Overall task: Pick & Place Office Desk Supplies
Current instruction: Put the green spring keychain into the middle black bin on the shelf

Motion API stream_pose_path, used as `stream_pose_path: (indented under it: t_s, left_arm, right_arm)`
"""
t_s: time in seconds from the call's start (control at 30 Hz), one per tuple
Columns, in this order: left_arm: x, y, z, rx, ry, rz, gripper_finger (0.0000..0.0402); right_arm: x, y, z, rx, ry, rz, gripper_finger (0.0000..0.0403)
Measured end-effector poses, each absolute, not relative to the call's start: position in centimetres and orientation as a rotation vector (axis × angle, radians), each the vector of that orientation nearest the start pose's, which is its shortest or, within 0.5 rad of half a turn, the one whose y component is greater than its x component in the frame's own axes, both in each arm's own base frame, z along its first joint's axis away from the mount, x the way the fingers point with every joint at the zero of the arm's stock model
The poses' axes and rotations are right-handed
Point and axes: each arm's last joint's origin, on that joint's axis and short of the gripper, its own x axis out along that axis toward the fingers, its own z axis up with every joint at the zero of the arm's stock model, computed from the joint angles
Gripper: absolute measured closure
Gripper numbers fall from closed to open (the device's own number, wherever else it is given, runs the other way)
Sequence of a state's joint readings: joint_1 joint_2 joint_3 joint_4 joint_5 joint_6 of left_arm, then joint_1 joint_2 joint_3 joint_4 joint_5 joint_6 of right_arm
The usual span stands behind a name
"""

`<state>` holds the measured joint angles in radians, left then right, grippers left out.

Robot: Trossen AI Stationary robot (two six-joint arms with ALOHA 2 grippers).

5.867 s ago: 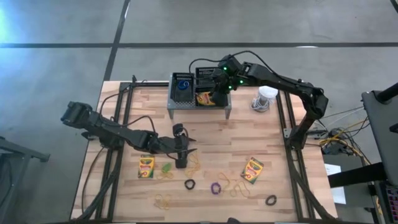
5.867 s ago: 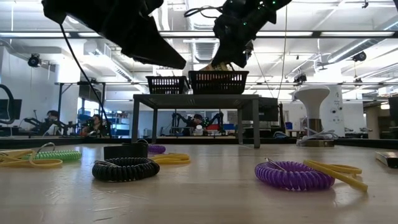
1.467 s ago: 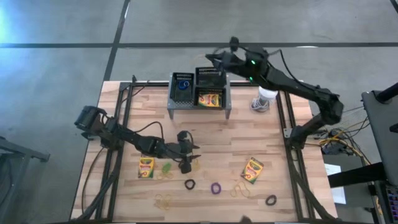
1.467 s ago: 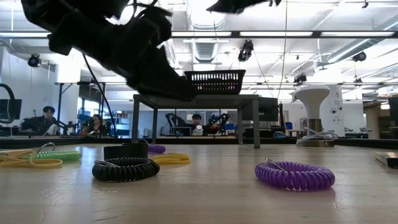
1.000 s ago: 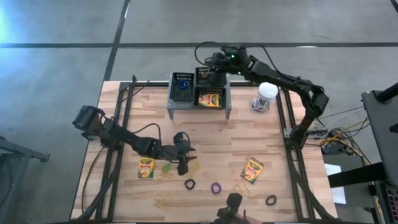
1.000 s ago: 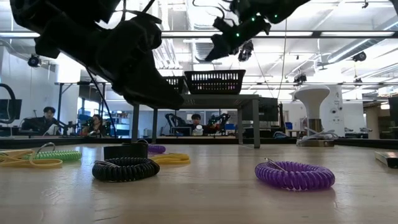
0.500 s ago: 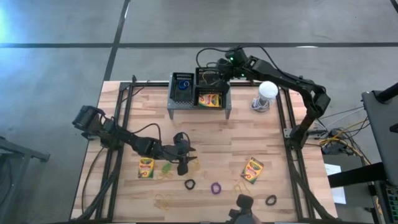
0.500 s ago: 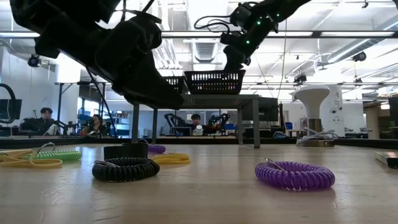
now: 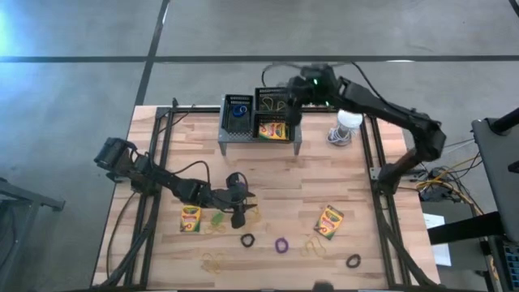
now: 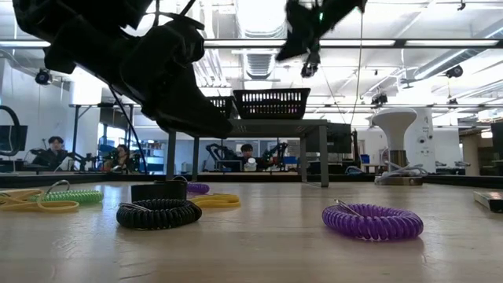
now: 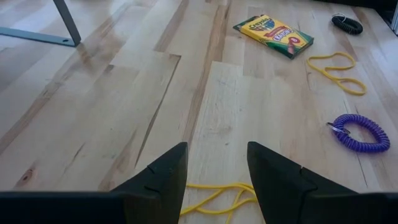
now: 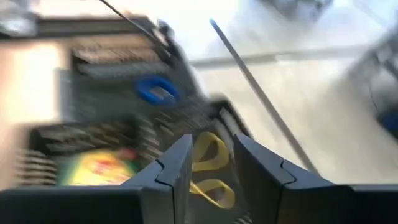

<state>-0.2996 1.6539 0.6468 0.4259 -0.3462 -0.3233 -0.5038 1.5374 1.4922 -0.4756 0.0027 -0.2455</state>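
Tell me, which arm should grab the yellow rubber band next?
The left. Its open pincer hangs right over the yellow rubber band on the table. The right pincer is far off, above the rack.

Dark jointed arms, black cables, green LEDs.

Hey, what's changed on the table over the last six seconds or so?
The right gripper was down at the crayon box in the rack's basket. It has since lifted clear, jaws open, and the box lies there. The left gripper eased slightly toward the table's near edge, over the yellow rubber bands. A yellow rubber band beside the purple coil has left the table; the other loose supplies stayed put.
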Motion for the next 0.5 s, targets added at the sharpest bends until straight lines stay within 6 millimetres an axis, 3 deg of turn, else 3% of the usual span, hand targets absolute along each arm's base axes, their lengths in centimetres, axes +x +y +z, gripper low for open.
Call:
stream_pose_path:
  t_s: [0.13,0.2,0.5]
  left_arm:
    - [29.2,-8.0,13.9,-0.13,0.536,0.134,0.0232]
    - [29.2,-8.0,13.9,-0.127,0.535,0.138,0.0232]
    - [29.4,-7.9,14.3,-0.078,0.5,0.138,0.0232]
  right_arm:
    - [29.1,-11.4,37.3,-0.133,0.462,-0.321,0.0304]
    - [28.5,-9.0,36.5,-0.131,0.414,-0.27,0.0313]
    - [26.1,0.3,29.3,-0.056,0.207,-0.105,0.0347]
